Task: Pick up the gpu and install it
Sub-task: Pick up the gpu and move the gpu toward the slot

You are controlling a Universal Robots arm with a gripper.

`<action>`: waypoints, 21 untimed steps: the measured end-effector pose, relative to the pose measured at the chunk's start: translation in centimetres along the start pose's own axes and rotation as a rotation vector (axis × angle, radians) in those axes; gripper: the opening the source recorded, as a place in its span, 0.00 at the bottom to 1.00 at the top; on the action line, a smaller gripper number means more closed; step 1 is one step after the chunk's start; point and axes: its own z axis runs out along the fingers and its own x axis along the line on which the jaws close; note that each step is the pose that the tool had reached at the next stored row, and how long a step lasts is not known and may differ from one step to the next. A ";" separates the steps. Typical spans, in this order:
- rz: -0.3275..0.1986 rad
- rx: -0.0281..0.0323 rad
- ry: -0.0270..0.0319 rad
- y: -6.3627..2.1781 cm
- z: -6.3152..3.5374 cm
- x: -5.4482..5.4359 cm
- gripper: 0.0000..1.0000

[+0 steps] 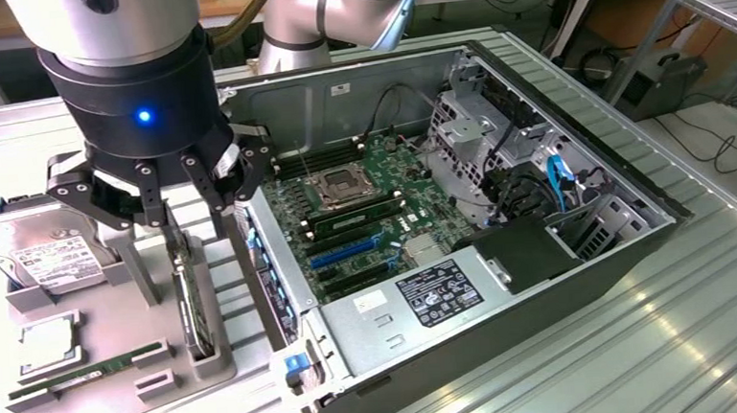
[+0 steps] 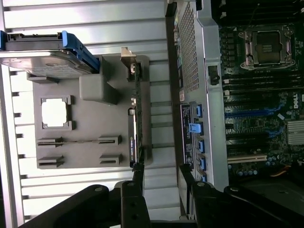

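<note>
The gpu [image 1: 190, 299] is a thin black card standing on edge in a slot of the grey parts holder [image 1: 111, 400], to the exterior view's left of the open computer case [image 1: 501, 266]. My gripper [image 1: 170, 204] hangs just above the card's upper end, open, with nothing between its fingers. In the wrist view the gpu [image 2: 134, 123] appears edge-on with its silvery bracket [image 2: 127, 56] at the far end. There the gripper [image 2: 162, 178] spreads its black fingers [image 2: 138, 173] wide, one of them in line with the card's edge.
The holder also carries a hard drive [image 1: 41, 253], a processor chip [image 1: 49, 343] and a green memory stick [image 1: 90, 369]. Inside the case lies the motherboard [image 1: 362, 212] with blue card slots [image 1: 345, 251]. The case's metal wall [image 1: 270, 270] rises close beside the card.
</note>
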 end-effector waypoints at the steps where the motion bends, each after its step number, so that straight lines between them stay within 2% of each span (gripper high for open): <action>1: 0.000 -0.0001 0.0000 0.00 0.07 0.0 0.42; 21: 0.000 -0.0002 -0.0002 -0.07 1.29 0.2 0.42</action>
